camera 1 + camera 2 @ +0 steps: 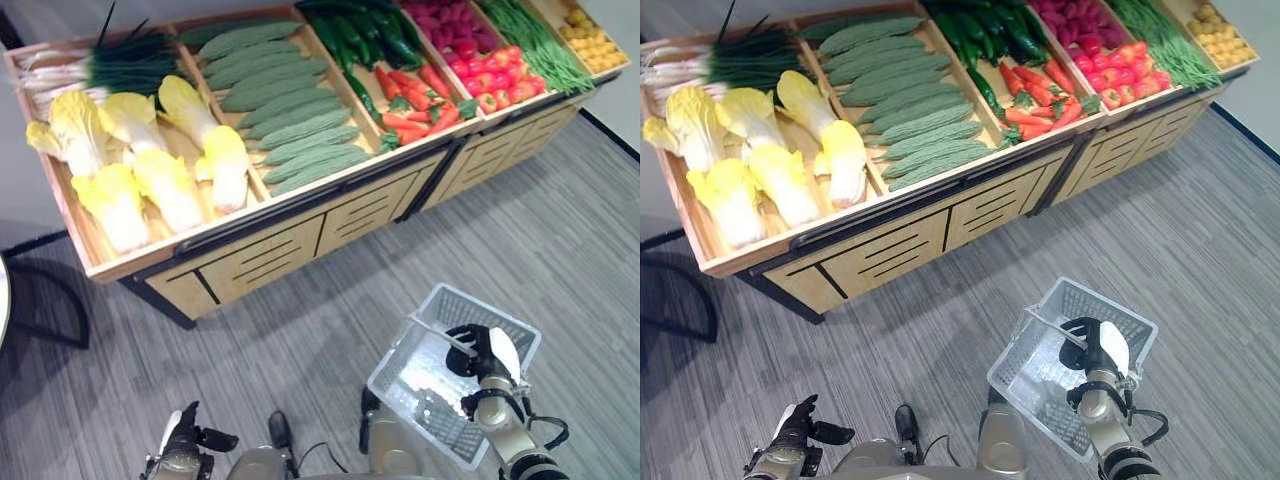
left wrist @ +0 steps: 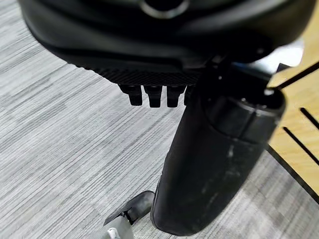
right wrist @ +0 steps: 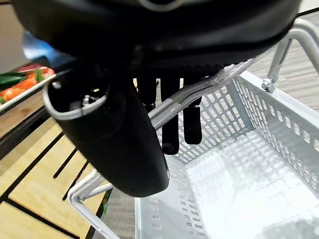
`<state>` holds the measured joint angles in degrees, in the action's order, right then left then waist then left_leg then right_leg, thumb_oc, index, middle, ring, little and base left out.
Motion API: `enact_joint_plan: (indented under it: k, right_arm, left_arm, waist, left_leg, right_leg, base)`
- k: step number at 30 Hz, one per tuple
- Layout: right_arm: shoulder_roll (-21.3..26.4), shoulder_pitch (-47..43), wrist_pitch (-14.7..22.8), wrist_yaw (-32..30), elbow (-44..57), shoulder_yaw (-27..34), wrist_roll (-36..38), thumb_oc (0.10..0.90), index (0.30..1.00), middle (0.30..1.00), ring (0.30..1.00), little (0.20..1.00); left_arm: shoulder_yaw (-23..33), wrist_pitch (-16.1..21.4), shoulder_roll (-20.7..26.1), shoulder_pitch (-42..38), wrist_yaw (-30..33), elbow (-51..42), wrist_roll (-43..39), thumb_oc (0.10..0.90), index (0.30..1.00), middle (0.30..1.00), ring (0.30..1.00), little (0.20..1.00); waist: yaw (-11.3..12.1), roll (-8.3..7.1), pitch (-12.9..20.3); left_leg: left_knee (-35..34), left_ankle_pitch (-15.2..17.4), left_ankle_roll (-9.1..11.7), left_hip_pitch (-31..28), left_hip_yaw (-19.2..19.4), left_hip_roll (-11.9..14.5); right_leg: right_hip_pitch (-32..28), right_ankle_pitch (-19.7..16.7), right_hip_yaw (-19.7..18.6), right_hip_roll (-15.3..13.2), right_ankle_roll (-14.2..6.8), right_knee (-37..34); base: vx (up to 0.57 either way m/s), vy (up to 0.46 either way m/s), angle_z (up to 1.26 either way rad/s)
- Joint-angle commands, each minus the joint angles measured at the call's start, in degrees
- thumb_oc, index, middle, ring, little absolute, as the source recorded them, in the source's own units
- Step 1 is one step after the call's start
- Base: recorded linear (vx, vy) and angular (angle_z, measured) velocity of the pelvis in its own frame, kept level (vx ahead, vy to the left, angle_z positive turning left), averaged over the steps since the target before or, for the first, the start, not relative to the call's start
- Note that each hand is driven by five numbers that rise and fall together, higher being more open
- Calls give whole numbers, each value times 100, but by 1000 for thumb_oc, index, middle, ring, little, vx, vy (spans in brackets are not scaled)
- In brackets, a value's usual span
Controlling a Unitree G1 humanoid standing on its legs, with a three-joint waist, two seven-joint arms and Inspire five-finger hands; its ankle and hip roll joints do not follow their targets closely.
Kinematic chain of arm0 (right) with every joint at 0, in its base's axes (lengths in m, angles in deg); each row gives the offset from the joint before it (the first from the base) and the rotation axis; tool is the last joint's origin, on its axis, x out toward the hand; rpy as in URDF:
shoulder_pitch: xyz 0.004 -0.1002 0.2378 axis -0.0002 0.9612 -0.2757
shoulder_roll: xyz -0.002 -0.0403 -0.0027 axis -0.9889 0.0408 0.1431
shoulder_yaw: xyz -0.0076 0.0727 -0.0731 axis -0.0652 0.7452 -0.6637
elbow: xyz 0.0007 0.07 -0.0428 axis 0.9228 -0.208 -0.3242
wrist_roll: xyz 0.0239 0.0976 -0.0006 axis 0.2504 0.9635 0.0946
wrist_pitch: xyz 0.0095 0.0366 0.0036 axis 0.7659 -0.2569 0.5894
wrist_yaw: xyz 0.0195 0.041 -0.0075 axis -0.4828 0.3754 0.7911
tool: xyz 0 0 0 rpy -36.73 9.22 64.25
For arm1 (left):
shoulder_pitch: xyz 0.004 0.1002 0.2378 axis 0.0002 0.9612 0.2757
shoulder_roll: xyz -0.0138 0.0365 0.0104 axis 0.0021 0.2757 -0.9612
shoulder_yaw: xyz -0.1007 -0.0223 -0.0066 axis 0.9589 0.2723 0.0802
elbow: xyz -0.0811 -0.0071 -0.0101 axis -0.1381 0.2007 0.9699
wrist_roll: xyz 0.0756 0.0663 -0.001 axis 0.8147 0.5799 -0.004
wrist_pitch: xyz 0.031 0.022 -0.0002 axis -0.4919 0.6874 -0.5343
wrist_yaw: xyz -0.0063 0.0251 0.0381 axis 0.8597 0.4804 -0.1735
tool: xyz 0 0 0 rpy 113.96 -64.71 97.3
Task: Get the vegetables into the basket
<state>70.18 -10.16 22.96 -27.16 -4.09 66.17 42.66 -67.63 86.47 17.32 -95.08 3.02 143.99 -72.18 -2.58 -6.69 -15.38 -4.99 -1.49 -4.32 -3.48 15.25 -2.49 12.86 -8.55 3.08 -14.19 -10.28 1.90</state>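
Right hand (image 1: 490, 362): lower right of the frame, fingers curled round the metal handle (image 3: 185, 97) of the basket (image 1: 400, 385); the right wrist view shows fingers and thumb wrapped about the bar.
Basket: white perforated plastic, hanging above the grey floor (image 1: 320, 330), nothing inside it.
Left hand (image 1: 183, 437): lower left of the frame, low over the floor, fingers open, holding nothing.
Wooden stand (image 1: 300, 225): across the top of the frame, compartments from left: cabbages (image 1: 165, 170) with spring onions (image 1: 120, 62) behind; bitter gourds (image 1: 285, 110); cucumbers (image 1: 360, 30) and carrots; tomatoes (image 1: 495, 78); green beans (image 1: 535, 40).
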Motion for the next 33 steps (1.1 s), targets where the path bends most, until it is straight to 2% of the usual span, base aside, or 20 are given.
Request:
enact_joint_plan:
  k: [1,3,9,10,14,16,17,20,23,24,25,28,33]
  right_arm:
    - [537,-342,68,-591,-84,406,-49,400,300,300,300,300]
    - [517,-296,68,-602,-254,424,1,400,300,300,300,300]
    - [533,-133,101,-680,-679,539,101,400,300,300,300,300]
    - [460,-60,84,-664,-990,557,179,400,300,300,300,300]
    - [305,52,113,-571,-1383,496,273,400,300,300,300,300]
    - [82,223,200,-584,-1681,409,280,400,300,300,300,300]
    - [-140,395,264,-702,-1700,286,274,400,300,300,300,300]
    - [-319,418,439,-782,-2020,214,391,400,300,300,300,300]
    - [-394,464,548,-733,-2136,211,502,400,300,300,300,300]
    - [-394,467,549,-734,-2138,206,502,400,300,300,300,300]
    - [-387,480,568,-678,-2187,226,558,400,300,300,300,300]
    - [-340,515,561,-593,-2161,170,519,400,300,300,300,300]
    - [-216,522,509,-468,-2028,96,342,400,300,300,300,300]
  left_arm:
    - [26,177,107,-20,132,-116,-145,900,1000,1000,1000,1000]
    - [5,202,85,-4,144,-115,-128,900,1000,1000,1000,1000]
    - [74,241,42,90,182,-152,-177,900,1000,1000,1000,1000]
    - [303,232,-1,68,321,-103,-438,900,1000,1000,1000,1000]
    - [538,299,-28,42,588,-153,-661,900,1000,1000,1000,1000]
    - [1095,566,99,41,1567,-265,-969,900,1000,1000,1000,1000]
    - [1613,923,301,29,2679,-701,-1158,900,1000,1000,1000,1000]
    - [1812,1348,583,41,3954,-1955,-679,900,1000,1000,1000,1000]
    - [1829,1657,878,180,4789,-3713,59,900,1000,1000,1000,1000]
    - [1836,1638,867,201,4800,-3745,78,900,1000,1000,1000,1000]
    - [1941,1482,865,217,4823,-4488,182,900,1000,1000,1000,1000]
    - [2121,1356,880,-50,4855,-5083,190,900,1000,1000,1000,1000]
    - [2192,1377,937,-648,4619,-5368,-108,900,1000,1000,1000,1000]
  waist:
    - [-168,33,-248]
    - [-124,11,-227]
    - [-4,111,-105]
    - [27,171,-38]
    - [68,215,50]
    - [143,234,152]
    - [190,219,195]
    - [261,210,215]
    - [290,185,213]
    - [290,184,212]
    - [292,172,228]
    - [190,156,274]
    - [5,161,325]
  left_leg:
    - [512,599,553,-119,-213,489]
    - [579,610,587,-96,-287,506]
    - [461,389,834,-32,-552,785]
    - [396,233,931,-24,-638,872]
    - [322,191,975,-65,-719,899]
    - [219,125,1024,-157,-761,915]
    - [98,98,1048,-261,-783,919]
    - [41,83,1072,-309,-841,932]
    - [29,106,1075,-327,-850,926]
    - [31,110,1075,-334,-847,926]
    - [31,125,1071,-336,-848,924]
    - [2,149,1065,-380,-786,912]
    - [-1,195,1063,-427,-652,902]
  right_leg:
    - [-242,-165,-596,146,-145,541]
    - [-393,8,-516,177,-89,461]
    - [-737,300,-86,343,125,67]
    - [-896,341,51,386,198,-52]
    - [-1078,362,182,406,238,-199]
    - [-1294,346,295,411,249,-389]
    - [-1441,342,358,418,243,-496]
    - [-1526,337,426,420,220,-563]
    - [-1544,316,432,408,199,-592]
    - [-1550,318,430,408,198,-593]
    - [-1551,302,429,404,192,-606]
    - [-1534,277,346,414,180,-624]
    - [-1485,242,206,421,164,-636]
  base:
    - [95,-87,67]
    - [73,-163,81]
    - [47,-240,31]
    - [74,-245,39]
    - [64,-120,31]
    - [99,-93,21]
    - [84,-80,16]
    - [23,-48,6]
    - [-13,-15,5]
    - [0,0,0]
    - [0,0,0]
    - [1,12,-1]
    - [-1,36,-13]
